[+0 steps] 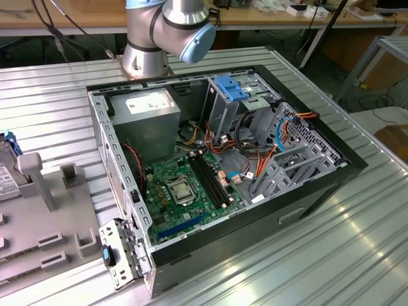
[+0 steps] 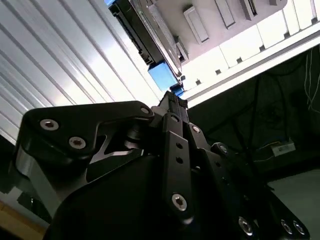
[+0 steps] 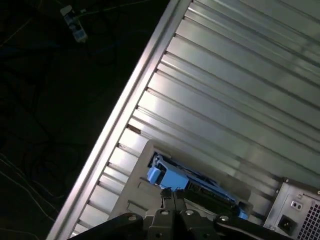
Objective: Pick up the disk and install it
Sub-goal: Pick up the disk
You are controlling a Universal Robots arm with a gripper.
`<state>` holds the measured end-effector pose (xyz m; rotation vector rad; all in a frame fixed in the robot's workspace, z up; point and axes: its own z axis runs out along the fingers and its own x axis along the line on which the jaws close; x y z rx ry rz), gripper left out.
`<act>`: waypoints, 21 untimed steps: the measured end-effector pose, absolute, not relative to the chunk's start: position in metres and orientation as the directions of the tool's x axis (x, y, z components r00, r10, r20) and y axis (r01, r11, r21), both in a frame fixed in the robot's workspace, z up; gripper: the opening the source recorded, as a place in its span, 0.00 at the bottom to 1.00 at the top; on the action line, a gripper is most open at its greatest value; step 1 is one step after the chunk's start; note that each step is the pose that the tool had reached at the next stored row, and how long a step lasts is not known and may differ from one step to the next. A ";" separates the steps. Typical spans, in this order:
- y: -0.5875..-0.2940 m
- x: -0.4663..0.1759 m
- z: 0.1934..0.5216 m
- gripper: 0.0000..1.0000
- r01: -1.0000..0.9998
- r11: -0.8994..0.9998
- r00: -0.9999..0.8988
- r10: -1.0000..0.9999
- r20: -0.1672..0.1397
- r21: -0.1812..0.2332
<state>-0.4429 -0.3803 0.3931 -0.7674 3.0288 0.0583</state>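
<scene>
The claw (image 3: 172, 196) hangs just over the disk (image 3: 200, 181). The claw is closed, and it does not touch the disk. The disk, with bright blue rails along its edges, sits on its edge in a grey plastic holder (image 3: 136, 194). The holder lies on the ribbed metal surface (image 3: 225, 75). In the exterior view the holder and disk are at about nine o'clock from the open computer case (image 1: 306, 197), at the exterior view's left edge. Inside the case lies a green motherboard (image 1: 185, 191), and the grey power supply (image 1: 150, 118) is at about eleven o'clock from it. The arm's base (image 1: 143, 57) stands at about eleven o'clock from the case.
</scene>
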 end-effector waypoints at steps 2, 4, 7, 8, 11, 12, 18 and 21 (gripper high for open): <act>-0.380 -0.443 0.393 0.11 -0.532 0.846 -0.847 -0.531 -0.025 0.032; -0.380 -0.443 0.393 0.11 -0.589 0.807 -0.808 -0.589 -0.025 0.032; -0.380 -0.443 0.393 0.11 -0.648 0.761 -0.761 -0.648 -0.025 0.032; -0.380 -0.443 0.393 0.11 -0.674 0.738 -0.739 -0.674 -0.025 0.032; -0.380 -0.443 0.393 0.11 -0.737 0.675 -0.676 -0.737 -0.025 0.032; -0.380 -0.443 0.393 0.11 -0.755 0.655 -0.656 -0.754 -0.024 0.031; -0.380 -0.443 0.393 0.11 -0.886 0.464 -0.464 -0.885 -0.023 0.030; -0.380 -0.443 0.393 0.11 -0.918 0.396 -0.397 -0.918 -0.023 0.029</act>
